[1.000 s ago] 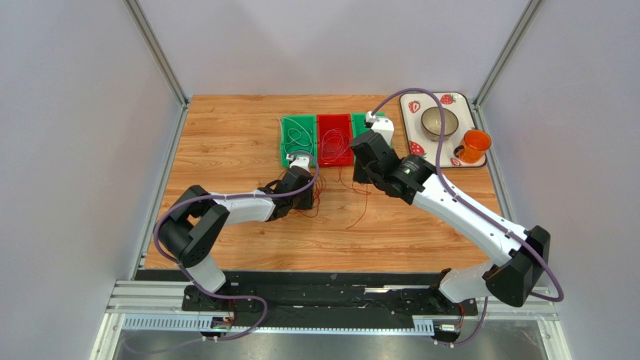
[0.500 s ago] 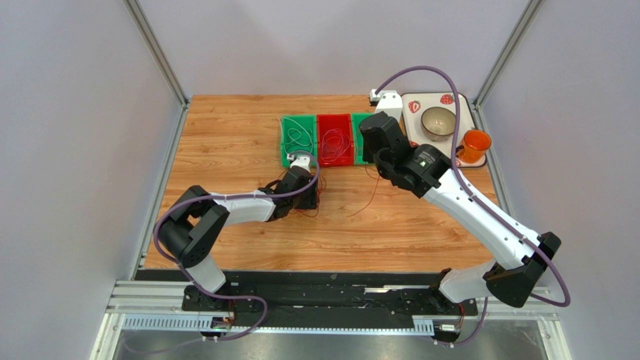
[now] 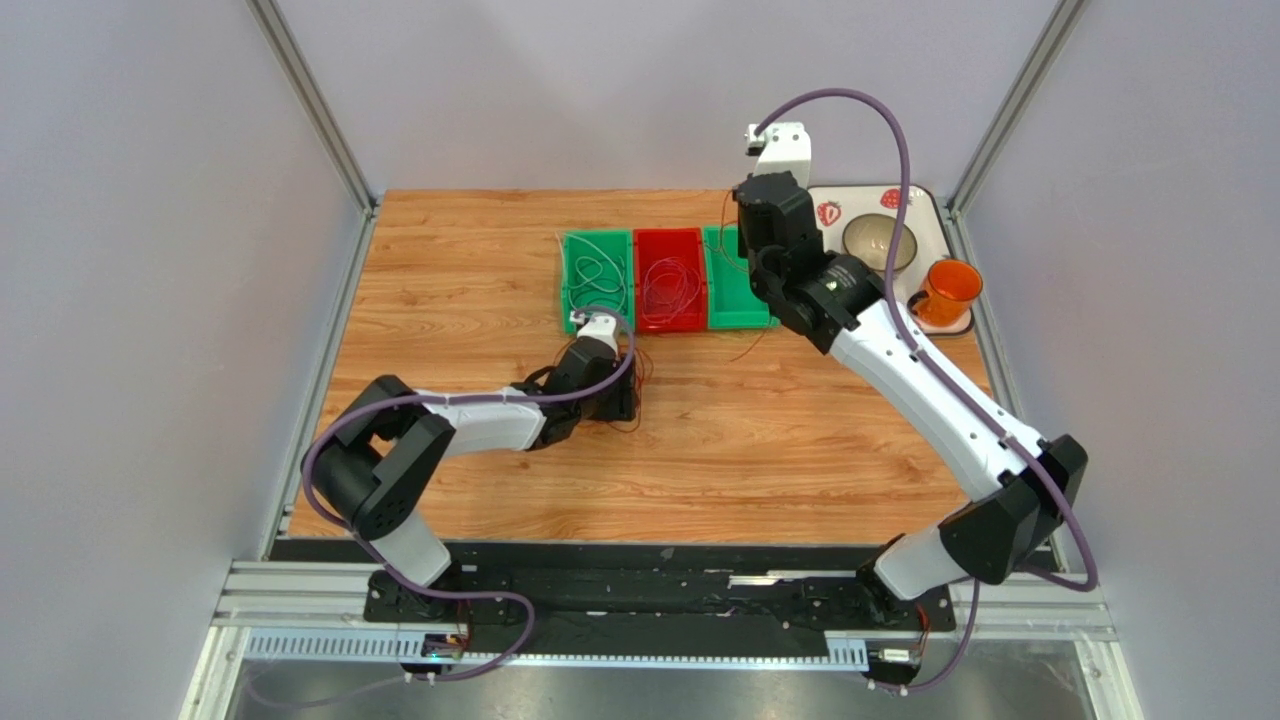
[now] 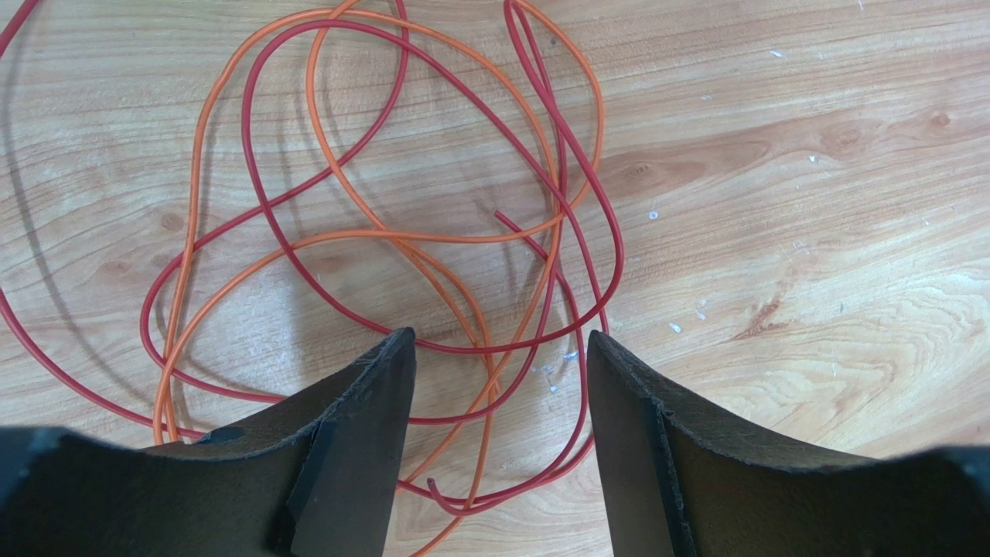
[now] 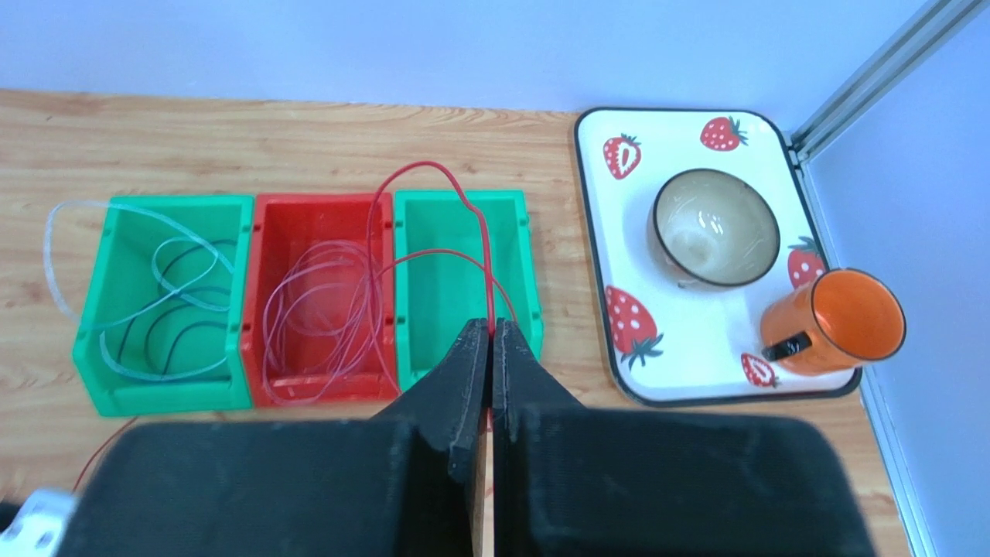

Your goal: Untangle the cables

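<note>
Right gripper: jaws closed, pinching a red cable. The cable arcs from the fingertips over the right green bin and across the rim of the red bin.

Left gripper: jaws apart, low over a tangle of red and orange cables lying on the table.

Contents:
- The red bin holds pinkish cable loops.
- The left green bin holds pale and dark loops.
- The strawberry-print tray carries a bowl and an orange cup.
</note>
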{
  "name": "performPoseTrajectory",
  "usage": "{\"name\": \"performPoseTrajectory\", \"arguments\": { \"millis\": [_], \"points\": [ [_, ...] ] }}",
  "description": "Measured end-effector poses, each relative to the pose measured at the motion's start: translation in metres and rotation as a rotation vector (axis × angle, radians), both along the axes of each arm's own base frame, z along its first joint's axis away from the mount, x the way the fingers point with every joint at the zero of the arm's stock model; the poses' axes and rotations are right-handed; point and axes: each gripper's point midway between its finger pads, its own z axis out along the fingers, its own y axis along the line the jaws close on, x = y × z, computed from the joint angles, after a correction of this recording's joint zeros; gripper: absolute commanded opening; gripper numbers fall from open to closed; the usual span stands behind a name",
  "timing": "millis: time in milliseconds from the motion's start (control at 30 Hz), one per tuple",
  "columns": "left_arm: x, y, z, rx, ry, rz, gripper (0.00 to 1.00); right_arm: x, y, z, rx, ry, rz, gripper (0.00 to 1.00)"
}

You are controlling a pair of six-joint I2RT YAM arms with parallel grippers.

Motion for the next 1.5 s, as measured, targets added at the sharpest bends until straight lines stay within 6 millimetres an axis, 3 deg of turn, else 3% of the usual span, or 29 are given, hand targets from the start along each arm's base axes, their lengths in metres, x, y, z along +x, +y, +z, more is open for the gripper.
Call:
{"name": "performPoseTrajectory", "arguments": {
  "millis": [233, 433, 600, 733, 933, 1133, 1333, 1500],
  "points": [
    [-0.001, 0.001, 0.0, -0.008, -0.007, -0.002, 0.64, 0.059, -0.021, -0.019, 0.028, -0.018, -0.037, 0.0],
    [-0.001, 0.001, 0.0, -0.01, -0.01, -0.002, 0.63, 0.099, -0.036, -0.02, 0.074, -0.062, -0.038, 0.0],
    [-0.001, 0.001, 0.0, -0.012, -0.014, -0.003, 0.62, 0.132, -0.025, -0.012, 0.1, -0.114, 0.009, 0.0],
    [-0.001, 0.001, 0.0, -0.013, -0.015, -0.003, 0.62, 0.145, -0.015, -0.027, 0.1, -0.102, 0.05, 0.0],
    [-0.001, 0.001, 0.0, -0.013, -0.016, -0.005, 0.62, 0.149, -0.009, -0.055, 0.122, -0.069, 0.079, 0.0],
    [-0.001, 0.001, 0.0, -0.013, -0.016, -0.005, 0.61, 0.14, -0.018, -0.108, 0.117, 0.033, 0.049, 0.0],
    [-0.001, 0.001, 0.0, -0.013, -0.016, -0.005, 0.61, 0.127, -0.025, -0.148, 0.153, 0.125, 0.014, 0.0],
    [-0.002, 0.0, 0.0, -0.014, -0.015, -0.007, 0.61, 0.12, -0.029, -0.164, 0.18, 0.172, -0.013, 0.0]
  ]
}}
